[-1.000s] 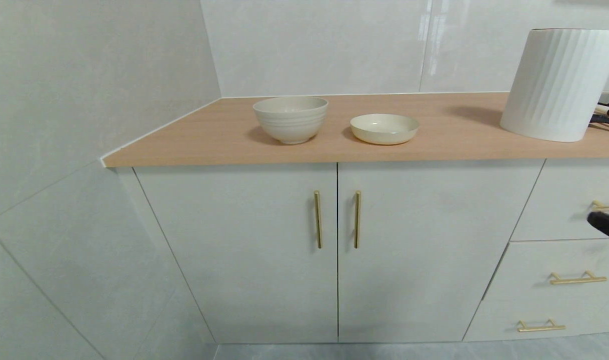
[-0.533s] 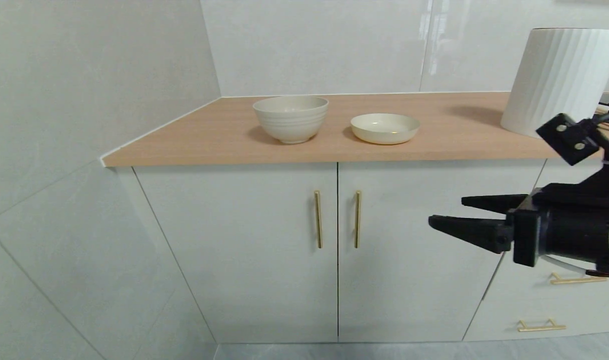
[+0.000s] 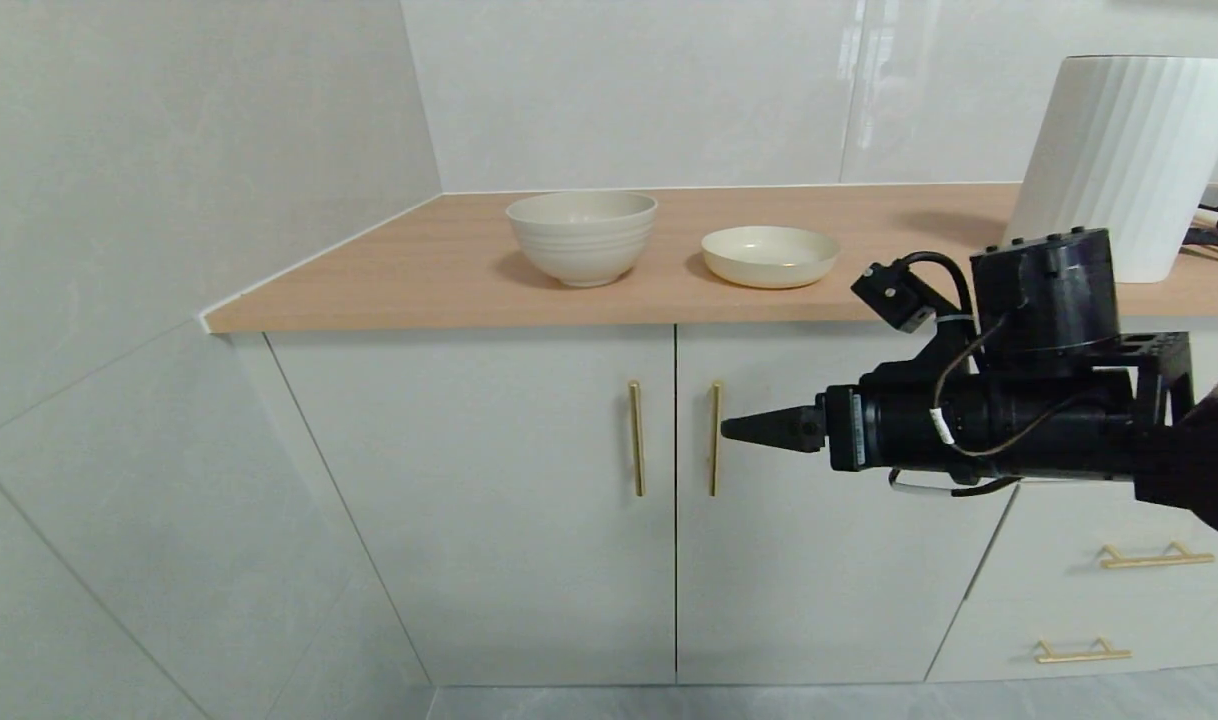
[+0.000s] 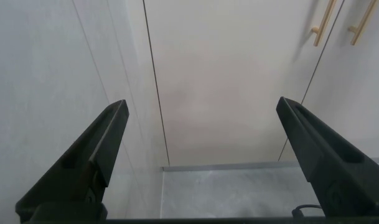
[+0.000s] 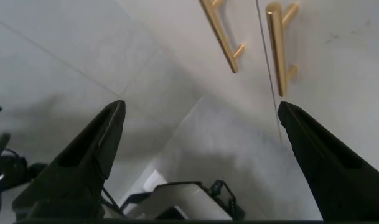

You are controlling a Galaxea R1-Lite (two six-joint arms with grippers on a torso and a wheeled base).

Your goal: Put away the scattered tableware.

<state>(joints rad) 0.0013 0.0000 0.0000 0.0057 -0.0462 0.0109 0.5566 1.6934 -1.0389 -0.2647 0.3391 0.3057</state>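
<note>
The left gripper [image 4: 201, 107] has its two fingers spread wide with nothing between them; it faces a white cabinet front and a strip of grey floor [image 4: 226, 193]. In the head view, the wooden counter [image 3: 419, 285] runs from the left-centre of the frame to the right edge. On it, upper centre, stands the bowl [image 3: 581, 238], upright. Just to the right of it, apart from it, sits the shallow dish [image 3: 769, 256]. Under the counter, in the centre of the frame, are two white doors [image 3: 489, 520], each with a vertical gold handle: the left handle [image 3: 635, 438] and the right handle [image 3: 714, 438]. The right gripper [image 3: 734, 429] is at the height of these handles and its tip is just beside the right handle; I cannot tell whether it touches. The right arm [image 3: 989, 425] lies level, coming from the right edge of the frame and pointing left. In the right wrist view the right gripper [image 5: 200, 107] has its fingers wide apart and holds nothing. At the upper right of the head view a white ribbed container [image 3: 1119, 165] stands on the counter, and below it are drawers [image 3: 1099, 600] with gold handles.
</note>
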